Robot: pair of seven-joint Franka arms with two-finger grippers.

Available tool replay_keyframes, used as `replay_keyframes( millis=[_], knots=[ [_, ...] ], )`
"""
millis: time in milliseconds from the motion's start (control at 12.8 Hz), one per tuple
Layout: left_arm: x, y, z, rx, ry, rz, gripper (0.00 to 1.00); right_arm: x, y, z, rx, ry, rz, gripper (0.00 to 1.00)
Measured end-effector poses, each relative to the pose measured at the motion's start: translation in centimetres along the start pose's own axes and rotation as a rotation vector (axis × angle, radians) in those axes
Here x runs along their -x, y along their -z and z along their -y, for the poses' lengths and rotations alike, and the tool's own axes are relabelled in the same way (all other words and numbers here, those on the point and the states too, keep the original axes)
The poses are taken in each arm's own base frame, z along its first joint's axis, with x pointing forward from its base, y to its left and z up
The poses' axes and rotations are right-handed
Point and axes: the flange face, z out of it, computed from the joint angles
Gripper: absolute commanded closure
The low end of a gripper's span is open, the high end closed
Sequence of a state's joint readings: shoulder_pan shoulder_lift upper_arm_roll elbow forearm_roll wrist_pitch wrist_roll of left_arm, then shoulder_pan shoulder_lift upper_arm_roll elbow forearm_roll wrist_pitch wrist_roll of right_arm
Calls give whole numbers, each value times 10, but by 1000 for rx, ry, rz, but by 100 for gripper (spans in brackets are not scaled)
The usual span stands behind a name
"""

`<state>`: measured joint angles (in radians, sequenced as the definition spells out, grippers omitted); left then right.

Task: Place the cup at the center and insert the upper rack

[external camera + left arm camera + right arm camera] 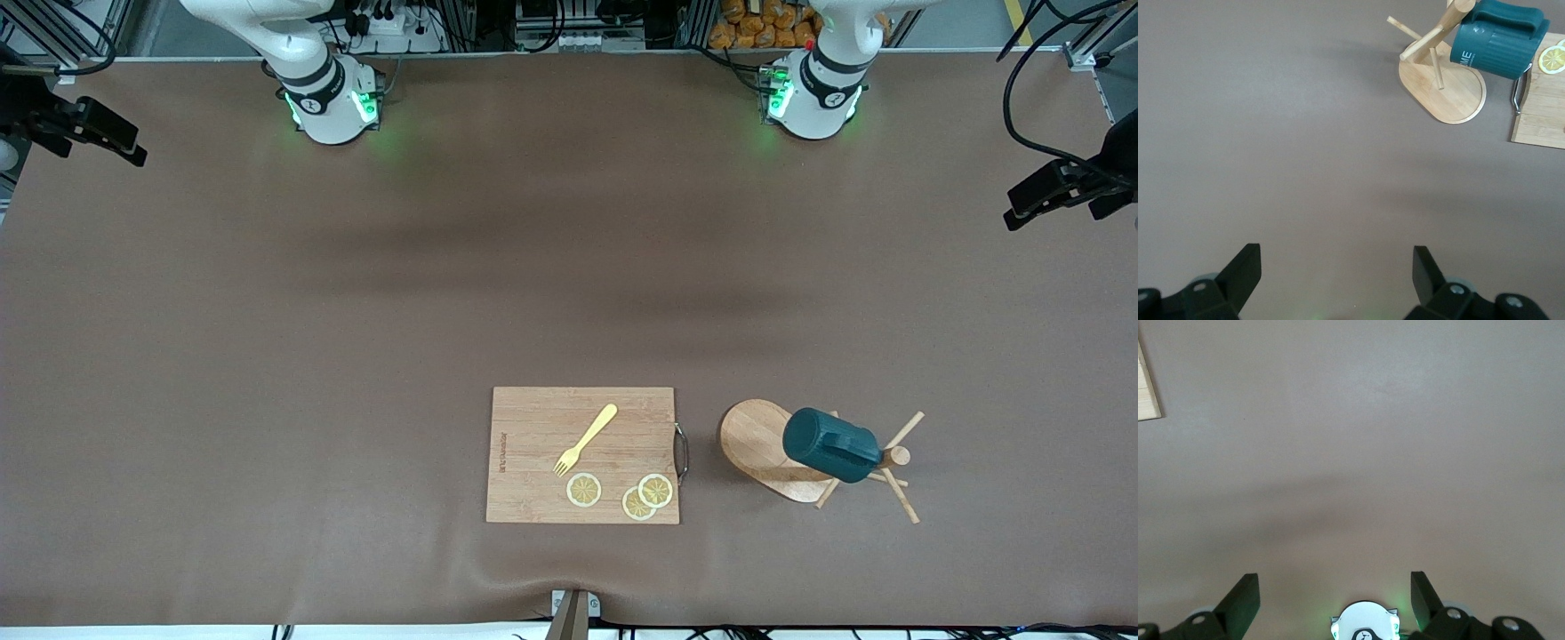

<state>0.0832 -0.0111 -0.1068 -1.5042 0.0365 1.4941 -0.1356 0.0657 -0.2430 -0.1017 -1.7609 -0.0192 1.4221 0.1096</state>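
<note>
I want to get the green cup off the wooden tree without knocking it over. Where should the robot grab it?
Probably across the cup's round body, coming down from above. It hangs tilted on a peg of the mug tree, its handle on top, so its sides look free. Then slide it off along the peg, not straight up.

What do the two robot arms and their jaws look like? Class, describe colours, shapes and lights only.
Both arms are glossy white with black joint bands and round bases glowing green. The left gripper and the right gripper each carry two black, wedge-shaped jaws on dark mounts. Black cables run along the table edge by the bases.
</note>
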Motion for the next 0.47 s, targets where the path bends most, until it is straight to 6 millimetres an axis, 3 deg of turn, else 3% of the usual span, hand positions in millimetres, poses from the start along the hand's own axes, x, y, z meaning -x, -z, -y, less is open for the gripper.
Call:
replay_keyframes(
  millis=[469],
  knots=[
    [0, 0, -1, 0, -1, -1, 0, -2, 2, -11, -21, 3, -15, 0]
  ],
)
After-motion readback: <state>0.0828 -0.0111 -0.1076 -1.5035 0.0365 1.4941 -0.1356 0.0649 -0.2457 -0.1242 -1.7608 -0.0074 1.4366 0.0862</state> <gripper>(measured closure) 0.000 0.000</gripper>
